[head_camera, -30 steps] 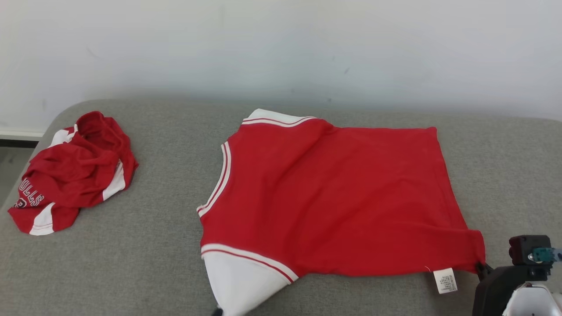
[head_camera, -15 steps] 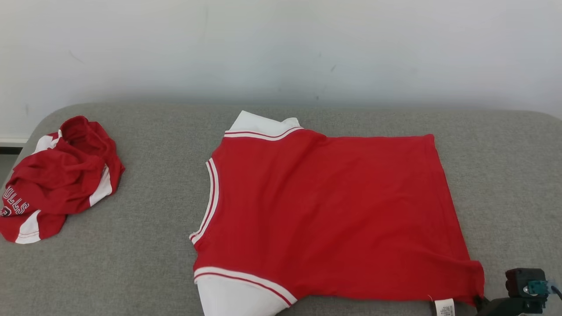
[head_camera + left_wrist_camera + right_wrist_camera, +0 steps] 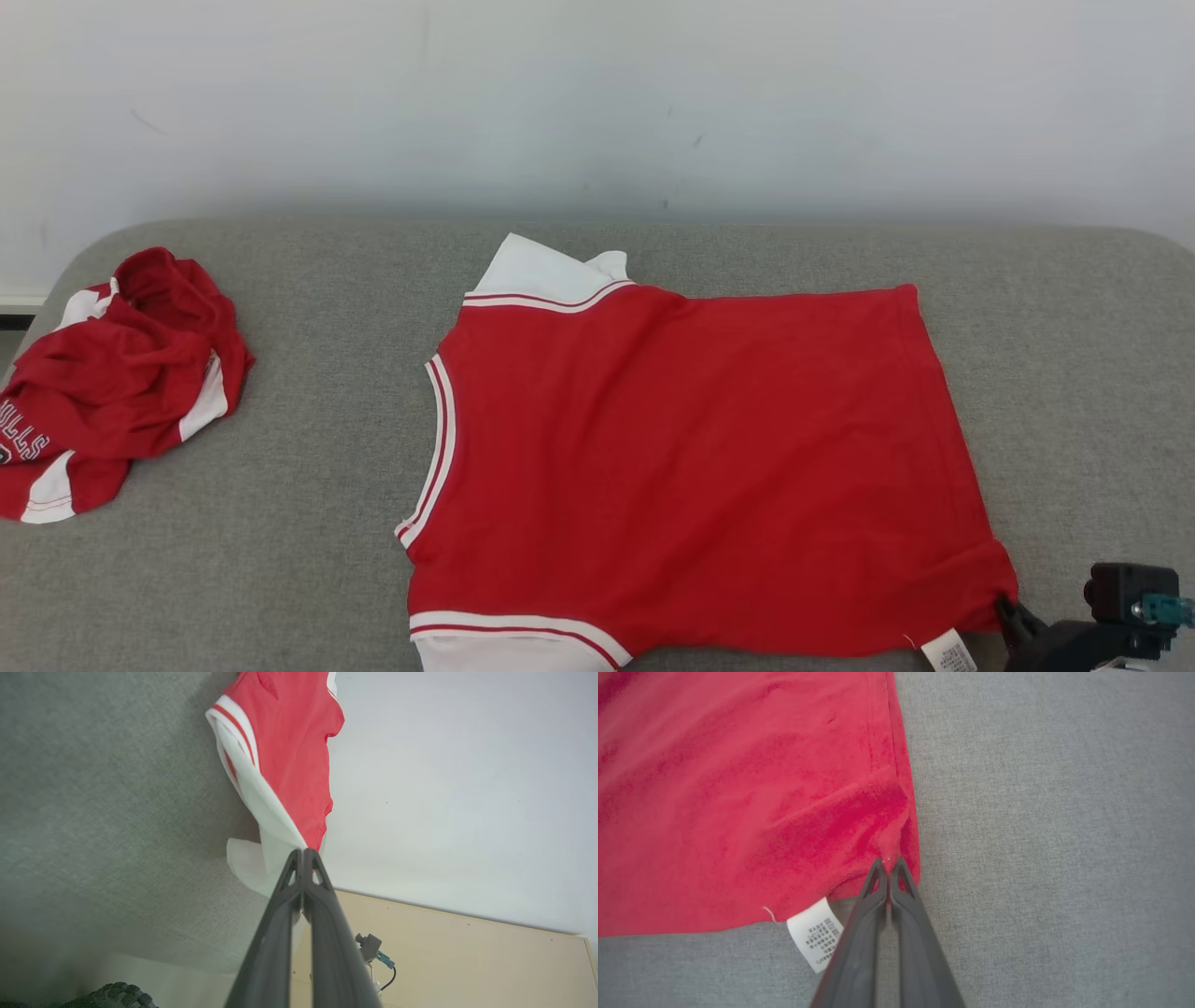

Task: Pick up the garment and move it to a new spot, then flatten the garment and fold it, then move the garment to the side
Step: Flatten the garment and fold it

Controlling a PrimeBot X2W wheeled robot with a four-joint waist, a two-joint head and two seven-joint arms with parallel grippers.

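Wall (image 3: 597, 93): plain off-white, matte, with a few faint scuffs; rises behind the far edge of the surface.
Surface (image 3: 317, 448): grey woven upholstery, coarse weave, rounded far corners; spans the head view from side to side.
Garment (image 3: 691, 467): red sleeveless jersey, spread nearly flat on the middle of the surface, plain side up. Long axis runs left to right across the head view, with the neck and white-trimmed armholes toward the robot's left and the straight hem toward its right. Soft knit, lightly wrinkled, puckered at the near right corner. White panels with red piping at both left corners.
Second garment (image 3: 112, 383): red and white, crumpled in a heap at the far left of the surface, well apart from the jersey; part of some dark lettering shows.
Pale panel (image 3: 467, 961): smooth beige board under the wall in the left wrist view.
Left gripper (image 3: 303, 856): long dark fingers pressed together, pinching the white fabric at the jersey's near left corner, which pulls up into a taut fold.
Right gripper (image 3: 888, 868): fingers clamped tight on the near right hem corner, just beside the care label.
Care label (image 3: 815, 933): small white tag with fine print, sticking out below the hem.
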